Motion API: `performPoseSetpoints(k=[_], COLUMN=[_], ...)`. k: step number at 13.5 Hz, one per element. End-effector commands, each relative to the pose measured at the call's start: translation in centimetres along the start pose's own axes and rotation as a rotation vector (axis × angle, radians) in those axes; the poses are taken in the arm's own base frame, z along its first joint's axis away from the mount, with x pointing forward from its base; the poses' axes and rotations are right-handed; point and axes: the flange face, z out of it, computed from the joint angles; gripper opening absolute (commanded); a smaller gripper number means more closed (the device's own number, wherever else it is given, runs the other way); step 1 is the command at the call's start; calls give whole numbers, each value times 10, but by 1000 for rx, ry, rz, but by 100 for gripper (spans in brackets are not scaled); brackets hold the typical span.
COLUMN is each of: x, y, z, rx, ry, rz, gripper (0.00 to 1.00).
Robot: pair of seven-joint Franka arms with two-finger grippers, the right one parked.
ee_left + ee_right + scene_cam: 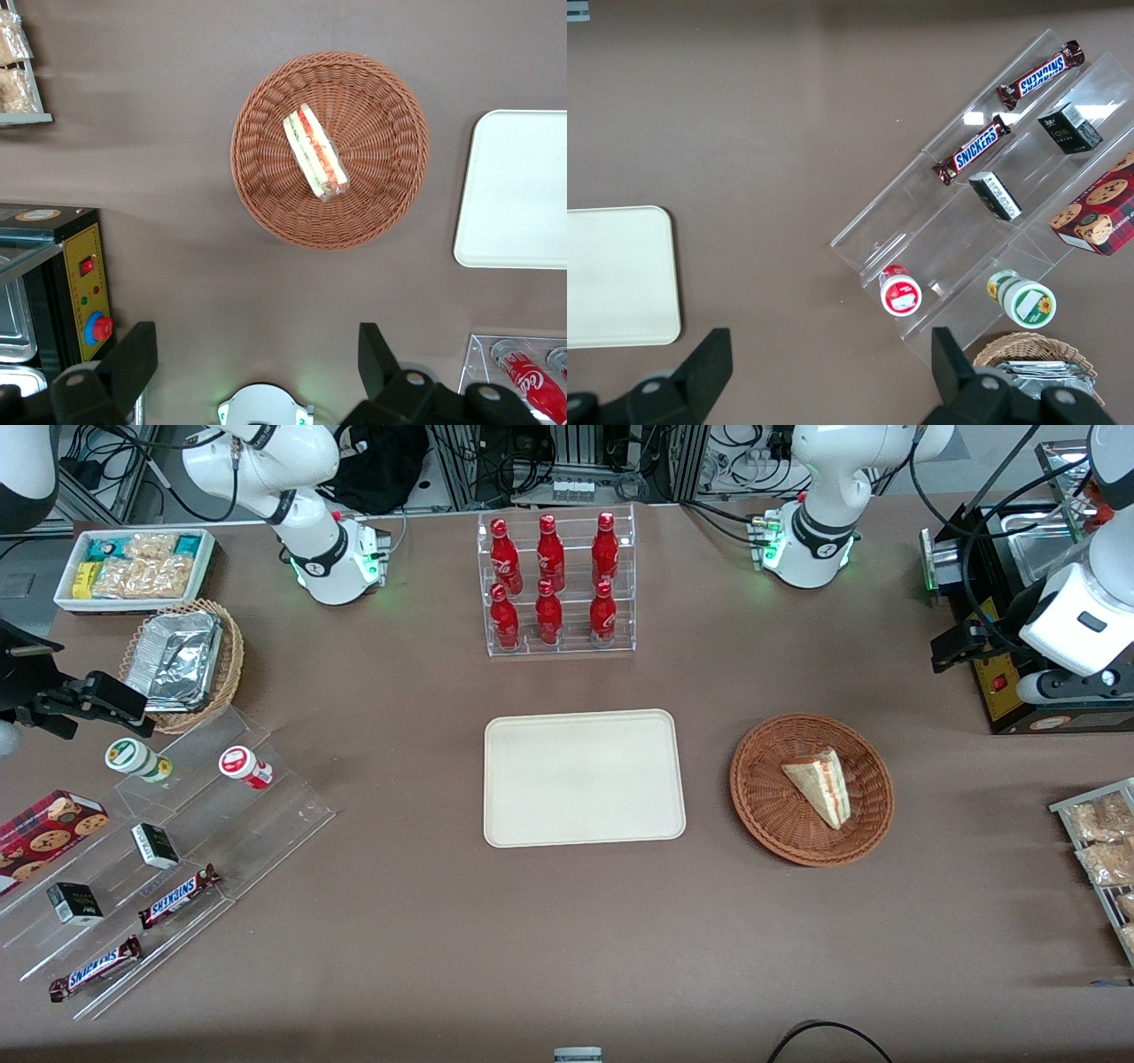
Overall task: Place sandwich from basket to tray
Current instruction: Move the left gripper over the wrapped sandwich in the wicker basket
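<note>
A triangular sandwich (819, 784) (314, 152) lies in the round reddish-brown wicker basket (762, 815) (266, 177), its red and green filling edge facing up in the left wrist view. The cream tray (580, 779) (518, 190) sits bare beside the basket, toward the parked arm's end. My gripper (955, 648) (257, 345) hangs high over the table, farther from the front camera than the basket and toward the working arm's end. Its fingers (133, 354) stand wide open with nothing between them, well apart from the sandwich.
A black appliance (1019, 682) stands close beside my gripper. A clear rack of red bottles (554, 584) stands farther from the front camera than the tray. A wire rack of snack packets (1099, 850), an acrylic snack stand (159, 850) and a tan foil-tray basket (182, 660) line the table's ends.
</note>
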Motion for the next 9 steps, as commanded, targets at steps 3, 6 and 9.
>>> performPoseSetpoints(k=[3, 6, 9], x=[9, 22, 30], y=[13, 17, 23], z=[21, 62, 109], rx=[-1, 2, 1], ry=[-15, -44, -39], rz=[13, 17, 24], gripper=[100, 100, 100])
